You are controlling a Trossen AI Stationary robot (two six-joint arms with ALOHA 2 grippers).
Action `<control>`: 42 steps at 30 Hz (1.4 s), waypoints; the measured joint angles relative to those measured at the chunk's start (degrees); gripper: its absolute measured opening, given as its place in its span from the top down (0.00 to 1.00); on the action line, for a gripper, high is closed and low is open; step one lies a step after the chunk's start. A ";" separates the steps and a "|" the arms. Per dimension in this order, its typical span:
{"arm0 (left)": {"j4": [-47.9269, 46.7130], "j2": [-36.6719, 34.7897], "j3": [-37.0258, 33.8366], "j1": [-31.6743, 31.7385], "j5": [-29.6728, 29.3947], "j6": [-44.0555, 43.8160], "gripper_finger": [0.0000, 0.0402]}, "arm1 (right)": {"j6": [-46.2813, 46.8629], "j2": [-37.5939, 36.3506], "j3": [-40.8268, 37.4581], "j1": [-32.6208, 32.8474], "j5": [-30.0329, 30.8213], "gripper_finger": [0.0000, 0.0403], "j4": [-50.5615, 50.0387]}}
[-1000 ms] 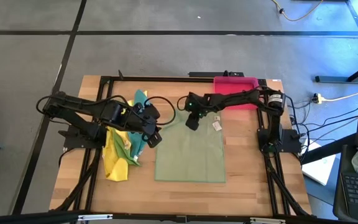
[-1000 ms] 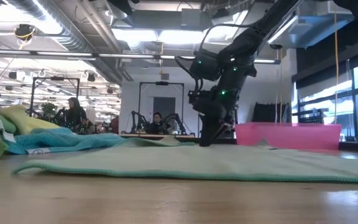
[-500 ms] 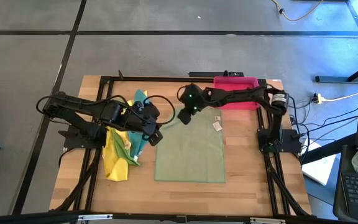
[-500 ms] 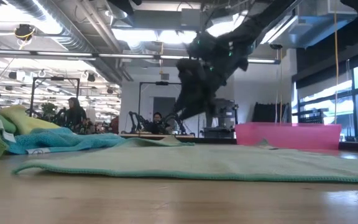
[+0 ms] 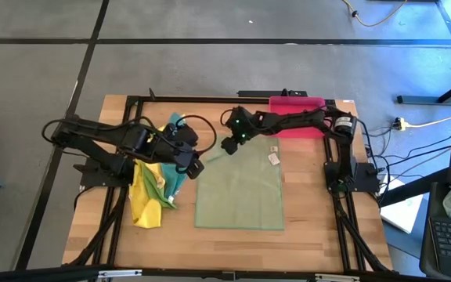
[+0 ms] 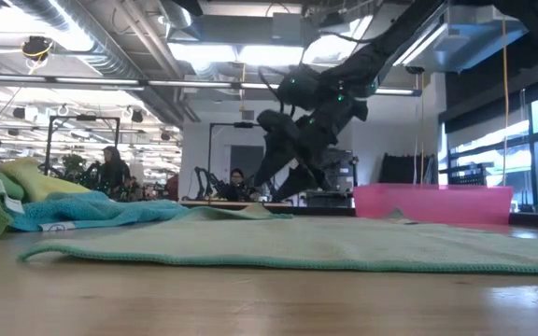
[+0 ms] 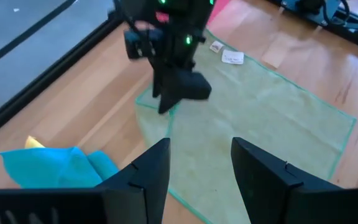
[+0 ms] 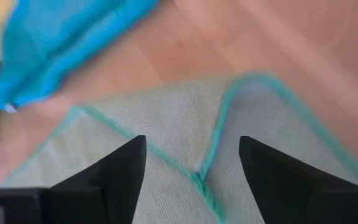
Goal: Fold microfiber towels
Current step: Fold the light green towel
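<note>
1. Right hand (image 5: 229,146) hovers, fingers spread and empty, just above the far left corner of the pale olive green towel (image 5: 241,188), which is spread flat mid-desk (image 5: 312,235).
2. That corner lies rumpled right beneath the fingers.
3. Left hand (image 5: 195,166), fingers apart, holds nothing beside the towel's left edge, over the heap of yellow, green and teal towels (image 5: 156,188).

4 towels (image 5: 239,184), 1 tray (image 5: 297,105), 2 grippers (image 5: 229,146).

Right claw (image 5: 229,146) hangs with fingers spread, arm stretched across; left claw (image 5: 195,167), fingers apart, waits opposite.
</note>
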 joint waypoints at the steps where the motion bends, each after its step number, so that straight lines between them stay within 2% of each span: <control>1: 0.00 -0.26 0.00 -0.02 -0.22 0.00 0.59 | 0.25 0.36 -0.10 0.39 0.15 0.37 -0.30; 11: -0.09 -1.29 0.00 -0.23 -1.28 1.51 0.59 | 2.51 1.75 -0.02 1.40 4.11 0.44 1.13; 17: -0.13 -1.27 0.00 -0.67 -1.26 1.51 0.59 | 2.48 1.75 -0.02 1.22 1.57 0.52 1.06; 22: -0.67 -1.27 0.00 -0.81 -1.41 1.49 0.59 | 2.25 1.75 -0.02 1.24 -1.33 0.65 1.05; 30: -0.63 -1.27 0.00 -0.81 -3.06 1.52 0.59 | 2.29 1.75 -0.02 1.24 -3.73 0.93 1.53; 32: -0.63 -1.27 0.00 -0.80 -4.07 1.52 0.59 | 2.31 1.75 -0.02 1.24 -5.58 0.98 2.60; 42: -0.35 -0.68 0.00 0.37 -4.27 1.07 0.59 | 3.95 1.44 -0.02 -1.13 -6.31 0.94 0.74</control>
